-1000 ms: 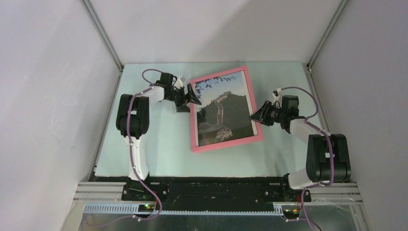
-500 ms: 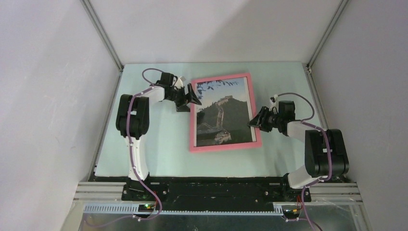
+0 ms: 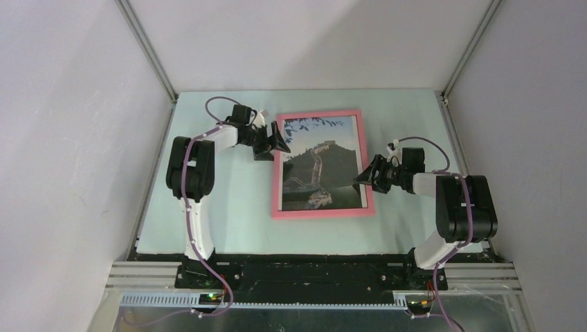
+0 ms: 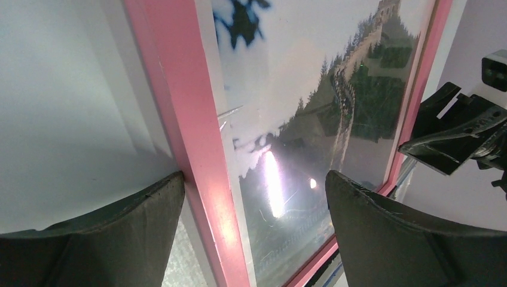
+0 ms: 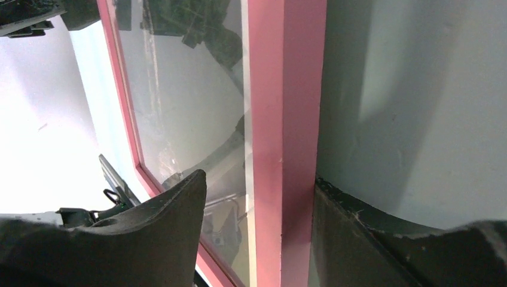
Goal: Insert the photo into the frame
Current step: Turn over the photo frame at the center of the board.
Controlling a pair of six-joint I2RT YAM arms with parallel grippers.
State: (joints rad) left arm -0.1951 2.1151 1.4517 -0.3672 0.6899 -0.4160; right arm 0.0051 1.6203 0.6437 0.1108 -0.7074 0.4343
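**Frame lies lengthwise, a gripper open at each side**

Top view: the frame (image 3: 277, 181) lies on the table (image 3: 242, 228), its long axis running near to far. The photo (image 3: 322, 169) is inside, sky at the far end. The left gripper (image 3: 277, 138) and the right gripper (image 3: 363, 177) straddle opposite rims.

Left wrist view: the fingers (image 4: 101, 230) stand wide apart.

Right wrist view: the fingers stand apart, with the outer finger (image 5: 365, 236) touching the rim.
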